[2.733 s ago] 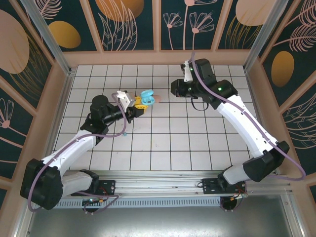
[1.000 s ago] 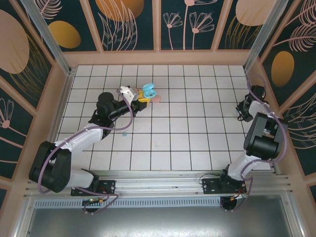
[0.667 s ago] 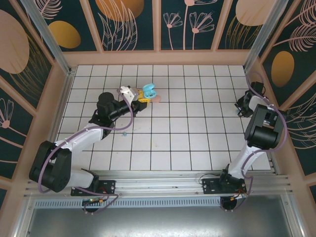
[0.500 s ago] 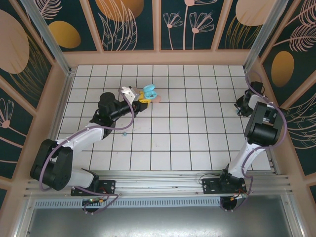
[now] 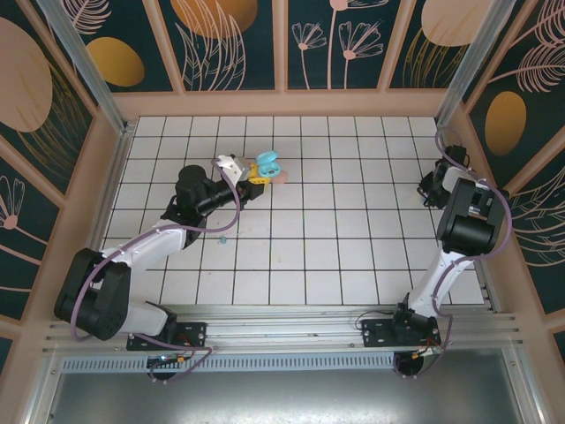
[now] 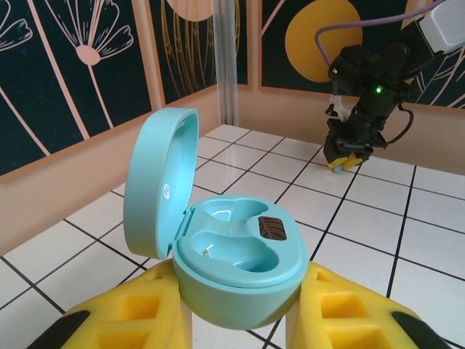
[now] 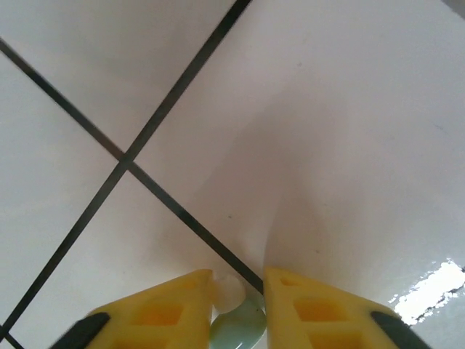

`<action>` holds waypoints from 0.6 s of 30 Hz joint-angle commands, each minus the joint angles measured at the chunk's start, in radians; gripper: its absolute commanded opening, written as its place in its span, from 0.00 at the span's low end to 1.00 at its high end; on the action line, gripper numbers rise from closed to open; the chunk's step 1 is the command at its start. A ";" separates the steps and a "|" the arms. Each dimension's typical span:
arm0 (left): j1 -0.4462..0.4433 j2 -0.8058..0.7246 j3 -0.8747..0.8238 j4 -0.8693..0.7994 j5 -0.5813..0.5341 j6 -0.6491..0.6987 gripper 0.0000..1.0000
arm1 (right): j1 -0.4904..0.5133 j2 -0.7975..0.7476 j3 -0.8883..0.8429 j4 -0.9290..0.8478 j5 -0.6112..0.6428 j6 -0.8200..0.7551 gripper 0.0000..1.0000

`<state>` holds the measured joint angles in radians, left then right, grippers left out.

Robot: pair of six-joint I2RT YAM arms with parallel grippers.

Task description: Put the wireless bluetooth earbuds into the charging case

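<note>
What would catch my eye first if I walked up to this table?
The open teal charging case, lid up and no earbuds inside, sits gripped in the left claw towards the back of the white tiled table. At the table's far right edge, the right claw points straight down, pinching a tiny pale teal earbud.

A white tiled table (image 5: 353, 256) with dark grid lines sits inside peach-framed walls of dark teal panels (image 5: 234, 44) painted with pale flowers and orange discs. Metal posts (image 5: 79, 62) rise at the far corners. A metal rail (image 5: 282, 318) runs along the table's near edge. A pale pink rounded shadow (image 5: 281, 176) lies left of centre.
</note>
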<state>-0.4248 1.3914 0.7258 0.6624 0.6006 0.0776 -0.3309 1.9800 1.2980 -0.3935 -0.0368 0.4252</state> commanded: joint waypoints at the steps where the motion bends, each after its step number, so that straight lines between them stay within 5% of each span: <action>1: -0.004 -0.007 0.021 0.017 0.018 0.000 0.21 | 0.027 0.036 0.032 -0.055 -0.031 -0.025 0.17; 10: -0.006 -0.022 0.019 0.016 0.011 -0.001 0.21 | 0.111 -0.023 0.003 -0.158 -0.064 0.024 0.12; 18: -0.011 -0.038 0.010 0.016 0.006 -0.001 0.21 | 0.381 -0.132 -0.043 -0.222 -0.096 0.158 0.12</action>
<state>-0.4286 1.3842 0.7258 0.6617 0.5999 0.0776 -0.0353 1.9087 1.2747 -0.5453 -0.1005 0.5072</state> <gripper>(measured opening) 0.286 0.125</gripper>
